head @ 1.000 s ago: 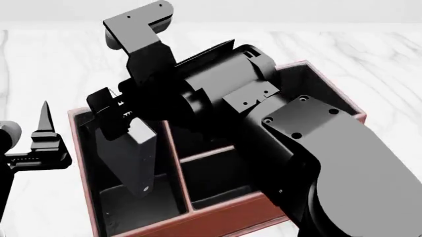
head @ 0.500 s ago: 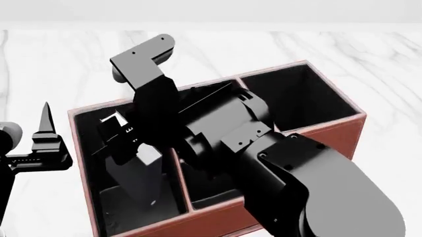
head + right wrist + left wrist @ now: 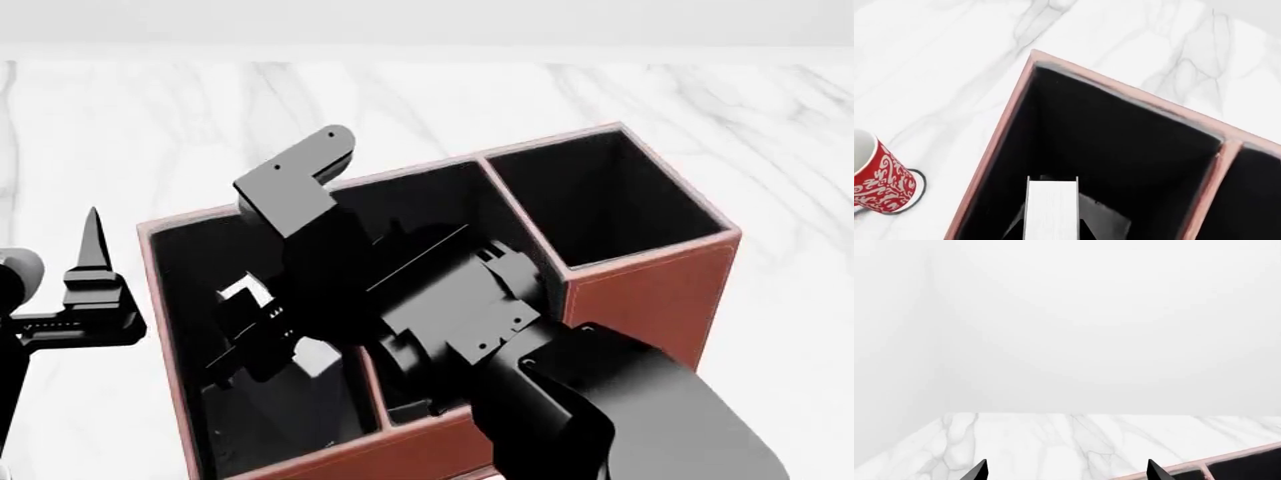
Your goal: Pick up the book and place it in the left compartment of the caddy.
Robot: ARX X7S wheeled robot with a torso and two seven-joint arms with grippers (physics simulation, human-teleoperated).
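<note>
**Book low in the narrow bay, release not yet made**

Left wrist view: the left gripper (image 3: 1066, 474) shows only two dark fingertips, set well apart with nothing between them, so it hangs open and empty over the marble table (image 3: 1054, 440). A corner of the caddy (image 3: 1227, 467) edges in beside it.

Head view: the right gripper (image 3: 274, 335) reaches down inside the left compartment (image 3: 187, 270), the long bay along the caddy's left wall. The book (image 3: 304, 385) stands nearly upright within that bay, most of it below the rim. The arm hides the fingertips here.

Right wrist view: the book's white page edges (image 3: 1051, 210) point toward the camera, with dark finger shapes pressed against both covers, so the jaws look closed on the book. It sits between the bay's walls, apart from both. A red-and-white mug (image 3: 881, 180) stands outside the caddy, clear of it.

Risks, as I judge them: opening the jaws before the book rests on the floor could let it drop and tip against a wall; withdrawing at an angle could catch the divider and drag the caddy.
</note>
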